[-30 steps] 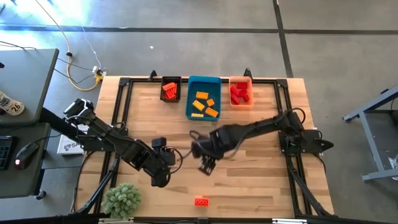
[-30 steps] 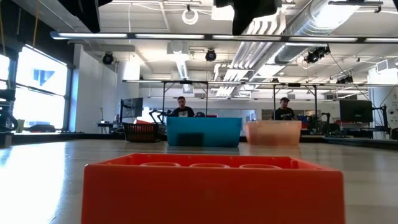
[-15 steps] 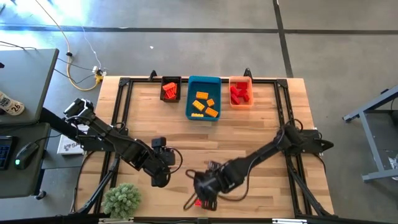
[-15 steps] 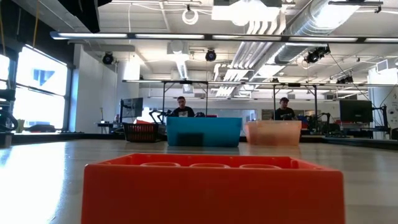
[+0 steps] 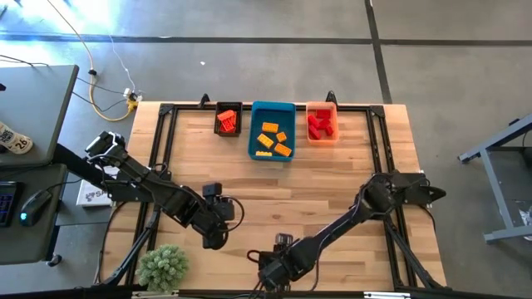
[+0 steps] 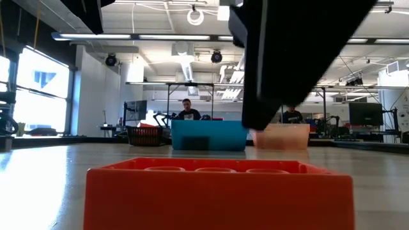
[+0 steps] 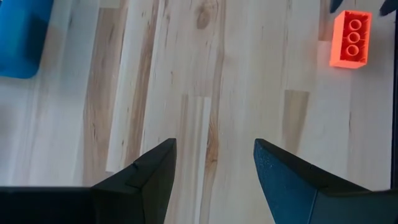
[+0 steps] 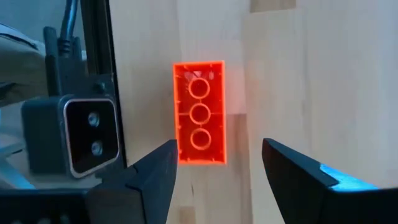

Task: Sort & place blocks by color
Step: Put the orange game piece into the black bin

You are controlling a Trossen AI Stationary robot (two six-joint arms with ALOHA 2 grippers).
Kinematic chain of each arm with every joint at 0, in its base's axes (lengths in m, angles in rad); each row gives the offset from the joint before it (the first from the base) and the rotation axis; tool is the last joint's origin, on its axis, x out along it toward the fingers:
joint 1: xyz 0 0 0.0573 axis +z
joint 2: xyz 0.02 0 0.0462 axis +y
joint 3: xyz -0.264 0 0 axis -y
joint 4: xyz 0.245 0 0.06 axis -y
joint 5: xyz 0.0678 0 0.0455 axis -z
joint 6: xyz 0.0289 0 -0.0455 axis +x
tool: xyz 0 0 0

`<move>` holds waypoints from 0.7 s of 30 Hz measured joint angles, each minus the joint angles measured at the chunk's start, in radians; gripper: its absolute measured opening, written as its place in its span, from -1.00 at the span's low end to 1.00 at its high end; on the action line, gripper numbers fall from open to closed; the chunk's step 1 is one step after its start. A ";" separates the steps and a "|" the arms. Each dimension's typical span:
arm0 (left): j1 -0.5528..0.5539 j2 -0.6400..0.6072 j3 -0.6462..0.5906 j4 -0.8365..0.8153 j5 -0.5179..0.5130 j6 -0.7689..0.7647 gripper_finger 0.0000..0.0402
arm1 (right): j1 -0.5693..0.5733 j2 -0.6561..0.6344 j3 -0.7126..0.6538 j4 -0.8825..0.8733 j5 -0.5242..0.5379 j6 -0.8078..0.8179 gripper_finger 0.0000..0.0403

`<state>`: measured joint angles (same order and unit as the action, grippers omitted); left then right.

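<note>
One red block lies loose on the wooden table, at its near edge, hollow side up so that we see three round tubes in a row. Right above it we find the right gripper, fingers spread wide and holding nothing, the block showing in the gap ahead of them. Just beside the block stands a small grey camera on the black frame at the table's edge. From table level that brick fills the foreground and the right arm hangs dark over it.

We see the left gripper off to the side over bare wood, also wide apart and empty, with the same block well away from it.

At the far edge sit three bins: black with orange blocks, blue with yellow-orange ones, orange with red ones. A green plant stands at the near left corner. We read "26" on a label at the far left.
</note>
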<state>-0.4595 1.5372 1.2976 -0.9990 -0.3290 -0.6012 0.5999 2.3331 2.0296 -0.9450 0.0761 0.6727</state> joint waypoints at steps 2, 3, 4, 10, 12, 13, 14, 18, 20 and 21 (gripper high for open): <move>0.000 0.000 0.000 0.000 0.000 -0.003 0.01 | 0.001 0.017 0.000 0.018 -0.002 0.000 0.10; 0.000 0.000 0.000 0.000 0.000 -0.009 0.01 | 0.002 0.024 0.000 0.028 -0.004 0.000 0.10; 0.000 0.000 0.000 0.000 0.000 -0.015 0.01 | 0.003 0.031 0.000 0.039 -0.006 -0.001 0.10; 0.000 0.000 0.000 0.000 0.000 -0.020 0.01 | 0.013 0.046 0.000 0.080 -0.004 -0.011 0.10; 0.000 0.000 0.000 0.000 0.000 -0.020 0.01 | 0.015 0.046 0.000 0.074 0.010 -0.011 0.10; 0.000 0.000 0.000 0.000 0.000 -0.020 0.01 | 0.016 0.046 0.000 0.074 0.023 -0.011 0.10; 0.000 0.000 0.000 0.000 0.000 -0.020 0.01 | 0.016 0.046 0.000 0.075 0.030 -0.011 0.10; 0.000 0.000 0.000 0.000 0.000 -0.017 0.01 | 0.016 0.046 0.000 0.075 0.046 -0.011 0.10; 0.000 0.000 0.000 0.000 0.000 -0.017 0.01 | 0.016 0.048 0.000 0.076 0.050 -0.020 0.10; 0.000 0.000 0.000 0.000 0.000 -0.017 0.01 | 0.016 0.052 0.000 0.081 0.048 -0.024 0.10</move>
<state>-0.4595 1.5372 1.2976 -0.9988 -0.3286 -0.6182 0.6157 2.3850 2.0296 -0.8641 0.1237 0.6487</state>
